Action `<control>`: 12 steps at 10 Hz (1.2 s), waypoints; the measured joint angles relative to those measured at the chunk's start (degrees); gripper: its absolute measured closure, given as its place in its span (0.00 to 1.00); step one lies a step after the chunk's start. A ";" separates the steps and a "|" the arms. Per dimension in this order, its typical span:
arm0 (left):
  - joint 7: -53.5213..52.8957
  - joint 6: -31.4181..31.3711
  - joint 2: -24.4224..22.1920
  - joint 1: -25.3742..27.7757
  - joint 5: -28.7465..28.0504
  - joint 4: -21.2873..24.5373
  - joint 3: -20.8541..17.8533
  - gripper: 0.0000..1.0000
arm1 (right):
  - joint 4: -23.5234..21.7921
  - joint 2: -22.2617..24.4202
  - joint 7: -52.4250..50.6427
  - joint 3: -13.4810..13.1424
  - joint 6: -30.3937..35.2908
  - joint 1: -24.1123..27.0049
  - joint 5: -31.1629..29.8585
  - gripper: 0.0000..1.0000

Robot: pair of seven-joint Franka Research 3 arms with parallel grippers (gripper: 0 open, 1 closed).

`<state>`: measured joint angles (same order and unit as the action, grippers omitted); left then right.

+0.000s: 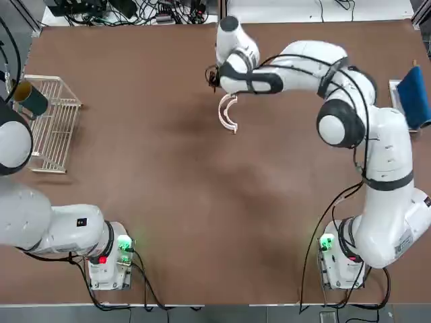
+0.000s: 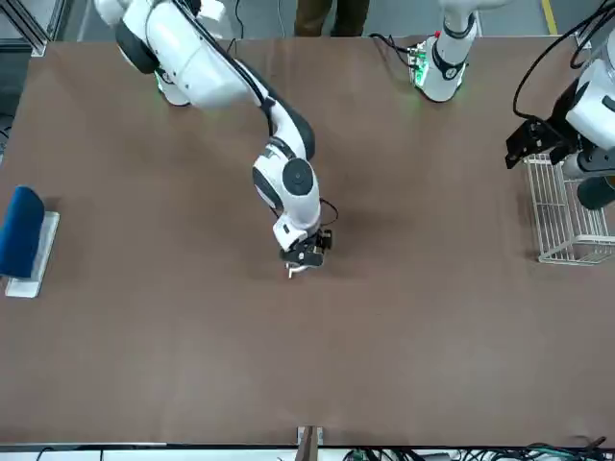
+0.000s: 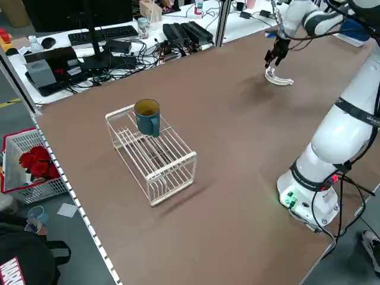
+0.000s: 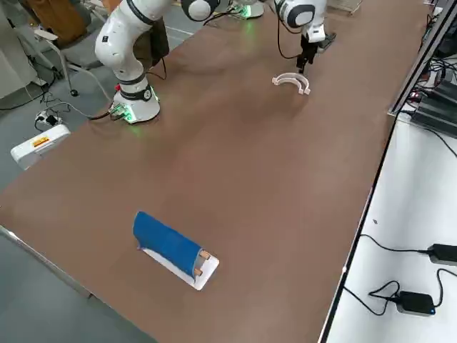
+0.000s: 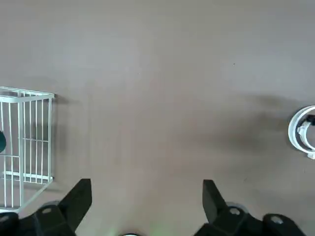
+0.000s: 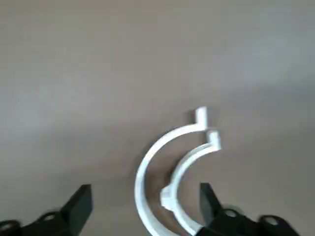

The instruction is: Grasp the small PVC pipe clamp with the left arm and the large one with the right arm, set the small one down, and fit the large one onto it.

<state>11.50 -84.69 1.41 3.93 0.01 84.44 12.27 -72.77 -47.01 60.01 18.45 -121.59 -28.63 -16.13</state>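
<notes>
brown table (image 1: 168, 202), wire rack (image 1: 54, 124), cluttered desks beyond

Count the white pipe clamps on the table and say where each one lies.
2. The large clamp lies on the brown table just below the open right gripper; the small clamp sits nested inside its arc. None appears hidden.

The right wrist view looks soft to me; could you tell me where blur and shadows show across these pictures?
Right wrist view: the large one and the small PVC pipe clamp inside it are blurred. Left wrist view: a dark shadow smear on the table beside the clamps. Top view: soft shadows under the right arm.
</notes>
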 joint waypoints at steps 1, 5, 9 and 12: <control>-0.01 0.01 0.18 0.04 0.00 0.00 -0.03 0.00 | 0.11 4.03 -0.02 0.88 4.04 3.40 0.00 0.00; -0.03 0.02 0.40 -0.06 -0.01 -0.03 0.02 0.00 | -1.51 19.39 -8.06 2.15 12.20 17.90 3.93 0.00; -0.01 0.02 0.40 -0.11 -0.02 -0.11 0.05 0.00 | -2.15 29.70 -38.30 -15.76 22.02 23.51 15.78 0.00; 0.06 0.02 0.40 -0.10 -0.03 -0.11 0.03 0.00 | -3.65 35.73 -52.95 -27.01 29.65 25.10 16.89 0.00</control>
<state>11.56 -84.67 1.81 3.83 -0.03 84.33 12.30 -76.42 -11.28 7.06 -8.56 -91.94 -3.53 0.77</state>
